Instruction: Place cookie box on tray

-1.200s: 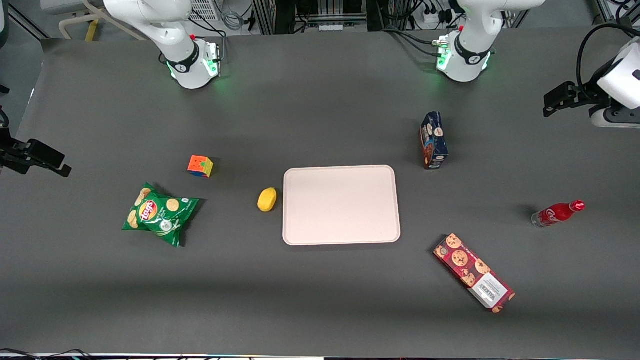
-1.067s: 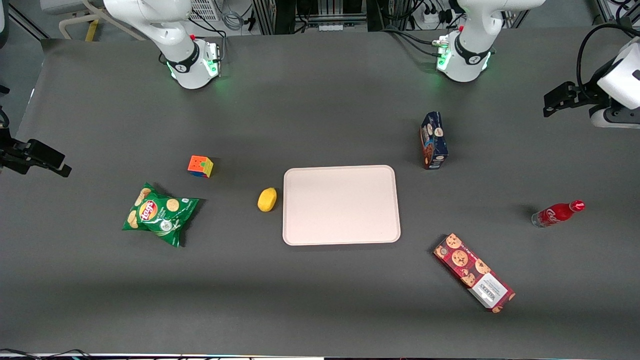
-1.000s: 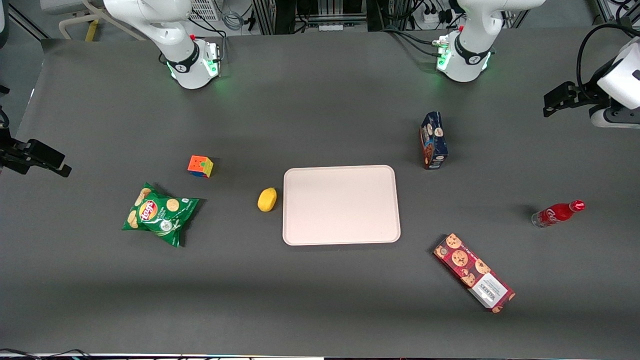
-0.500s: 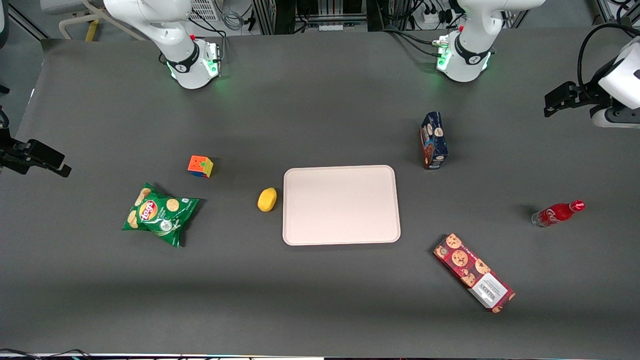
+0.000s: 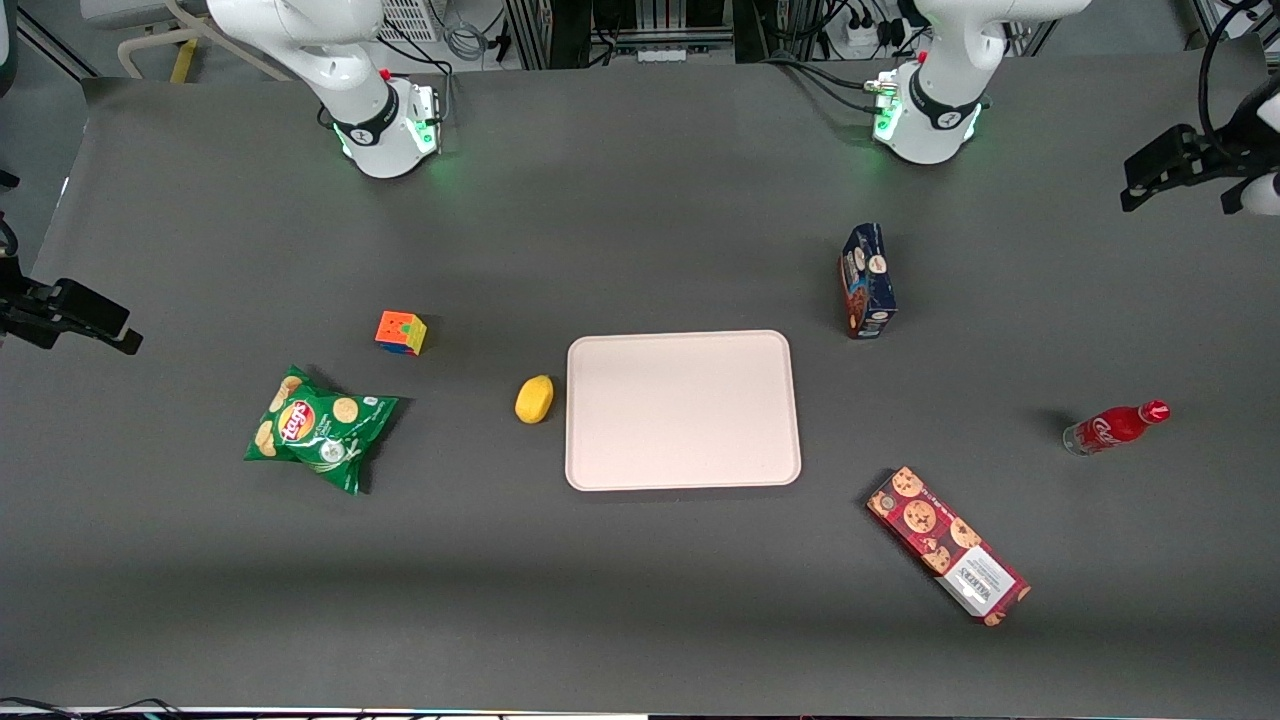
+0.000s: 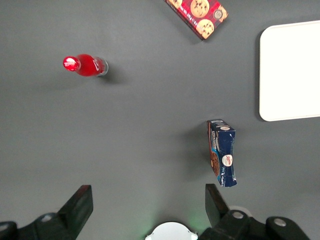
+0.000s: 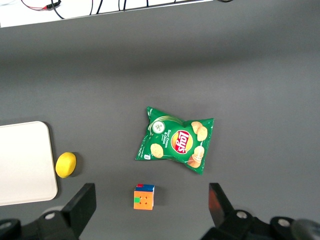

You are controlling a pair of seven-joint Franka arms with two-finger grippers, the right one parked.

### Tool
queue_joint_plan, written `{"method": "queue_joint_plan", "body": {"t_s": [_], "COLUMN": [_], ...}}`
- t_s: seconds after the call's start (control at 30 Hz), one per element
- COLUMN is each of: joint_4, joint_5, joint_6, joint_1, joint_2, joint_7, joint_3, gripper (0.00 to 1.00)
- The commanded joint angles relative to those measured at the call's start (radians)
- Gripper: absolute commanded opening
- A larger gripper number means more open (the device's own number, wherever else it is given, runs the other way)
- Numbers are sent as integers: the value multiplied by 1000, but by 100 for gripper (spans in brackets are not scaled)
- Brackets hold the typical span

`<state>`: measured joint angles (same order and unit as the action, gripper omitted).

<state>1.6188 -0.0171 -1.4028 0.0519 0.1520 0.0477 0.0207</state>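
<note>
The cookie box (image 5: 867,281), a small navy carton with a brown cookie picture, stands on its edge on the table, just off the tray's corner that is farther from the front camera. In the left wrist view the cookie box (image 6: 222,159) lies beside one fingertip line, well below the camera. The pale pinkish-cream tray (image 5: 683,410) sits mid-table with nothing on it; a corner of the tray (image 6: 295,70) shows in the wrist view. My gripper (image 5: 1160,170) hangs high at the working arm's end of the table, apart from the box. The gripper (image 6: 146,200) is open wide and holds nothing.
A long red cookie box (image 5: 946,545) and a red cola bottle (image 5: 1115,427) lie toward the working arm's end. A lemon (image 5: 534,399) lies just beside the tray's edge; a colour cube (image 5: 401,332) and green chips bag (image 5: 318,428) lie toward the parked arm's end.
My gripper has drifted farther from the front camera and a little outward at the working arm's end of the table. The objects on the table have not moved.
</note>
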Motion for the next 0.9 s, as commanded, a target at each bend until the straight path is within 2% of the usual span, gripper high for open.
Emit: {"method": "queue_joint_plan", "body": {"t_s": [0.0, 0.13, 0.23, 0.57, 0.7, 0.87], "joint_4": [-74, -54, 47, 593, 731, 877], "joint_5": [6, 11, 66, 98, 106, 152], "joint_6": [125, 186, 163, -224, -370, -577], "joint_1": [29, 20, 20, 20, 22, 23], "joint_2": [-20, -12, -3, 121, 121, 107], "joint_7": [-38, -72, -81, -85, -123, -135], "joint_3": [-51, -149, -165, -208, -219, -252], "gripper": [100, 100, 100, 100, 100, 100]}}
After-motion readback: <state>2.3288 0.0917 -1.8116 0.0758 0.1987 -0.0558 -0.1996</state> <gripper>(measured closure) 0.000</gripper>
